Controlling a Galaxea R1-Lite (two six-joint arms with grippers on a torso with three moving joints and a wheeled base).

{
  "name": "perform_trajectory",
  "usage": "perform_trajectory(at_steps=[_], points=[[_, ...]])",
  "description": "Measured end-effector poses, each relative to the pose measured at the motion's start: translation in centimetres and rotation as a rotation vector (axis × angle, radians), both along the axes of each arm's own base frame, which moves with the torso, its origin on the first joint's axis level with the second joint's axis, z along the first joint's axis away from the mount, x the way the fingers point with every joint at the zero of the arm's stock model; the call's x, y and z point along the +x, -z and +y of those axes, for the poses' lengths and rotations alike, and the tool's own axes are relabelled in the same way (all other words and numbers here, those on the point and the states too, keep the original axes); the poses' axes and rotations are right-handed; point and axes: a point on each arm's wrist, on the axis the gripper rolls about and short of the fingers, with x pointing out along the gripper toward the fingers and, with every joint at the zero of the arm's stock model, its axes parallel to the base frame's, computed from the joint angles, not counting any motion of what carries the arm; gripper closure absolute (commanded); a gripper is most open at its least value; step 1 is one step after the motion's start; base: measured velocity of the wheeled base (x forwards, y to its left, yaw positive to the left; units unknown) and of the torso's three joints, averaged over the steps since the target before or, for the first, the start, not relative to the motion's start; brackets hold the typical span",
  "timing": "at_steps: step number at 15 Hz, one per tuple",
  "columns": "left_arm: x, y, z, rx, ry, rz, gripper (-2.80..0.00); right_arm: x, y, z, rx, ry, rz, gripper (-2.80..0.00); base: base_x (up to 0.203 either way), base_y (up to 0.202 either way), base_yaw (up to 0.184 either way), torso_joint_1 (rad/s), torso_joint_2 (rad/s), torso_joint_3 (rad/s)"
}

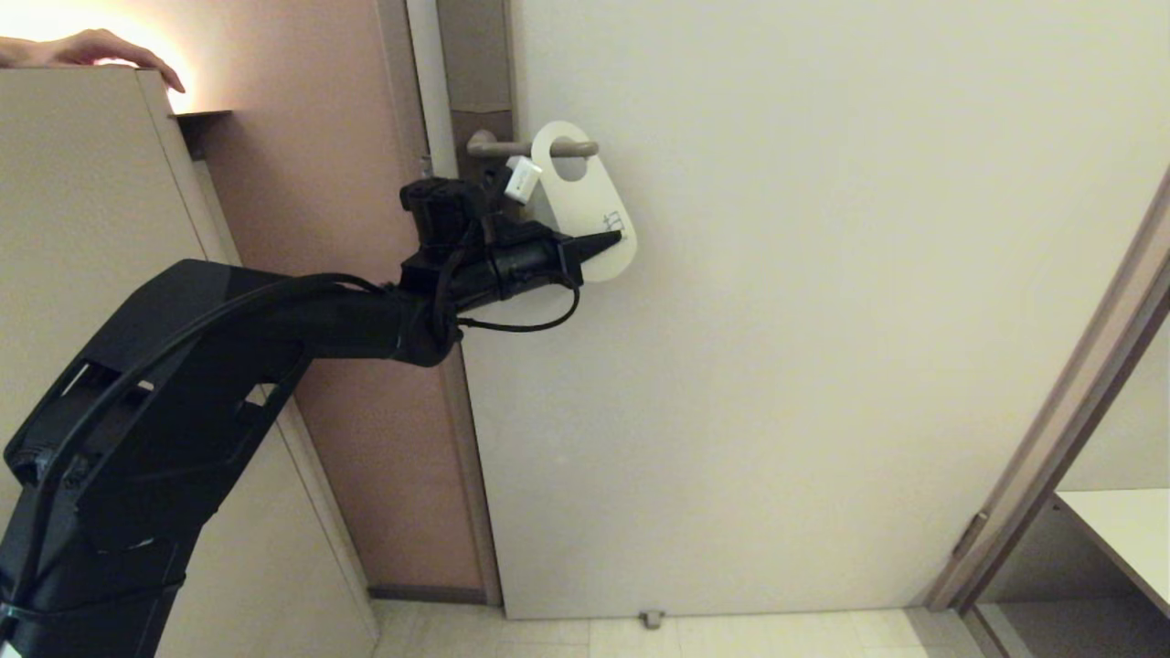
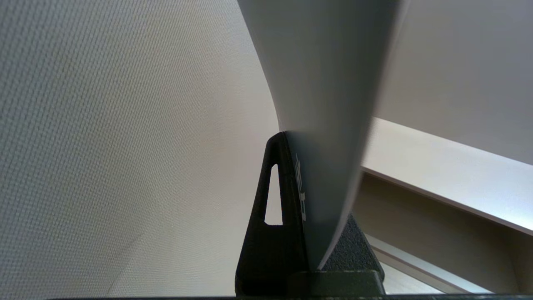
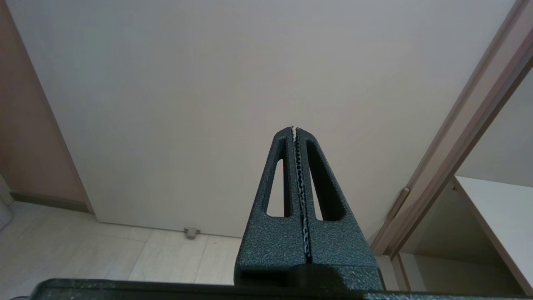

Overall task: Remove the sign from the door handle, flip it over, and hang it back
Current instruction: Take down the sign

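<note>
White card shows toward us: the sign (image 1: pixel 585 206) hangs with its round hole over the door handle (image 1: pixel 535 147), its pale face outward and its lower end swung out at a slant. Our left claw (image 1: pixel 614 239) is clamped on that lower end, one finger (image 2: pixel 272 196) against the face toward the door and the other on the far side, so the card runs up and away from the claw to the lever above it. The lever's rounded tip shows through the hole, and the brown backplate (image 1: pixel 483 119) lies behind the claw's wrist.

We judge the step in hand to be either lifting the sign off or seating it again; the pictures alone do not settle which. Either way, we should move the held end along the lever's line so the hole clears or passes the rounded tip without snagging, and keep the card from bending, since it looks thin and already curves in the wrist view. Pulling straight down would only drag the hole against the lever.

Our right claw (image 3: pixel 295 175) is parked low, well away from the sign, its toothed fingers pressed together on nothing.

As for writing, a small dark mark sits on the pale face just above the left claw's tip, too small for us to read. In the left wrist view a few pale characters lie beside the finger, seen edge-on and illegible. No brand is visible.

A person's hand (image 1: pixel 91 50) rests on top of a cabinet (image 1: pixel 82 183), far off behind the left arm.
</note>
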Motion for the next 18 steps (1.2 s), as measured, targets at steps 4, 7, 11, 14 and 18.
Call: perform_trajectory(at_steps=[4,7,11,14,18], points=[[0.7,0.3,0.4,0.007,-0.022,0.018,0.0,0.0,0.0,0.0,0.0,0.0,0.0,0.0,0.0,0.0,0.0,0.0,0.0,0.0],[1.5,0.6,1.0,0.021,-0.065,0.001,0.0,0.0,0.0,0.0,0.0,0.0,0.0,0.0,0.0,0.0,0.0,0.0,0.0,0.0],[1.8,0.9,1.4,0.051,-0.131,-0.022,0.0,0.0,0.0,0.0,0.0,0.001,0.0,0.0,0.0,0.0,0.0,0.0,0.0,0.0],[1.7,0.7,1.3,0.05,-0.147,-0.024,0.0,0.0,0.0,0.0,0.0,0.0,0.0,0.0,0.0,0.0,0.0,0.0,0.0,0.0],[1.0,-0.3,0.6,0.042,-0.141,-0.041,0.0,0.0,0.0,0.0,0.0,0.0,0.0,0.0,0.0,0.0,0.0,0.0,0.0,0.0]])
